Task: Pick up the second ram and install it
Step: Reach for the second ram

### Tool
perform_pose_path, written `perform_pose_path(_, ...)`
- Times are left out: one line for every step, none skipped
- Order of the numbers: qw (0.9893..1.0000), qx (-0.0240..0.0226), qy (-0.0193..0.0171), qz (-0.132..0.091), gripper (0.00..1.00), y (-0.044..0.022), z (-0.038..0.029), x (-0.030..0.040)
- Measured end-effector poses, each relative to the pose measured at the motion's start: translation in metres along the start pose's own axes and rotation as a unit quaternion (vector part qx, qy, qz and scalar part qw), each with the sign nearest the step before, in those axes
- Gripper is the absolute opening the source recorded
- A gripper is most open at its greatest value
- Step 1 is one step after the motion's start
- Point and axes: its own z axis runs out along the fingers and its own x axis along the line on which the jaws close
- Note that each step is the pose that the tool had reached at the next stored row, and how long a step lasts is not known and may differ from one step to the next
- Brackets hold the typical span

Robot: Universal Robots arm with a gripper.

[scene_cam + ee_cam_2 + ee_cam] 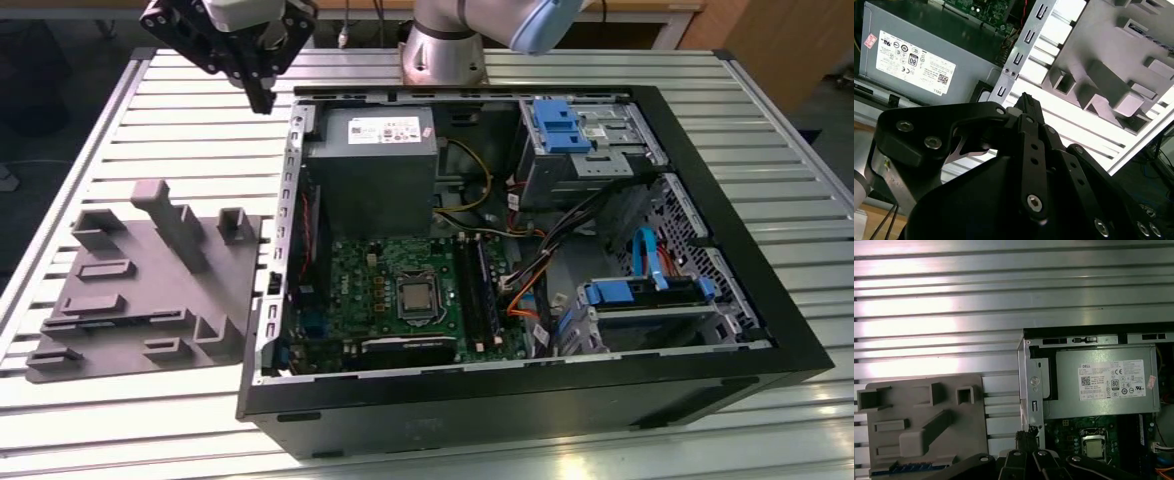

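Grey moulded fixture tray (147,300) sits at the left middle of the exterior view on the slatted aluminium table (134,140). The open computer case (534,395) is just beside it on the exterior view's right.

The gripper (260,98) hangs at the upper left of the exterior view, over bare table just outside the case corner next to the power supply (374,170). Its fingers are pressed together at the tip, seen also in the second wrist view (1026,100), with nothing visible between them.

In the first wrist view, a thin dark blue-green strip with small dark chips lies in a long holder on the tray. It is on the side away from the tray's row of open pockets, and I judge it to be the second ram (909,467). The exterior view shows it as a thin dark strip on the front part of the tray.

- **Key relation:** in the exterior frame the stick lies well apart from the gripper, down-frame and slightly left of it, past the tray's raised blocks.
- **Long axis:** it appears to run across the tray, roughly parallel to the table slats.
- **Destination:** the black memory slots (477,290) run up and down the frame at centre, on the far side of the case wall from the tray.
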Motion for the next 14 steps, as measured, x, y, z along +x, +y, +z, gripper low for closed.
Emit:
perform_pose_path(1.0,0.0,0.0,0.0,0.11,-0.0001,0.0,0.001)
perform_pose_path(1.0,0.0,0.0,0.0,0.11,-0.0001,0.0,0.0018)
perform_pose_path(1.0,0.0,0.0,0.0,0.11,-0.0002,0.0,0.0027)
perform_pose_path(1.0,0.0,0.0,0.0,0.11,-0.0003,0.0,0.0037)
perform_pose_path(1.0,0.0,0.0,0.0,0.11,-0.0004,0.0,0.0048)
perform_pose_path(1.0,0.0,0.0,0.0,0.11,-0.0005,0.0,0.0058)
perform_pose_path(1.0,0.0,0.0,0.0,0.11,-0.0005,0.0,0.0067)
perform_pose_path(1.0,0.0,0.0,0.0,0.11,-0.0006,-0.0001,0.0076)
perform_pose_path(1.0,0.0,0.0,0.0,0.11,-0.0007,-0.0001,0.0085)
perform_pose_path(1.0,0.0,0.0,0.0,0.11,-0.0007,0.0,0.0095)
perform_pose_path(1.0,0.0,0.0,0.0,0.11,-0.0008,-0.0001,0.0105)
perform_pose_path(1.0,0.0,0.0,0.0,0.11,-0.0009,-0.0001,0.0116)
perform_pose_path(1.0,0.0,0.0,0.0,0.11,-0.001,-0.0001,0.0127)
perform_pose_path(1.0,0.0,0.0,0.0,0.11,-0.001,-0.0001,0.0137)
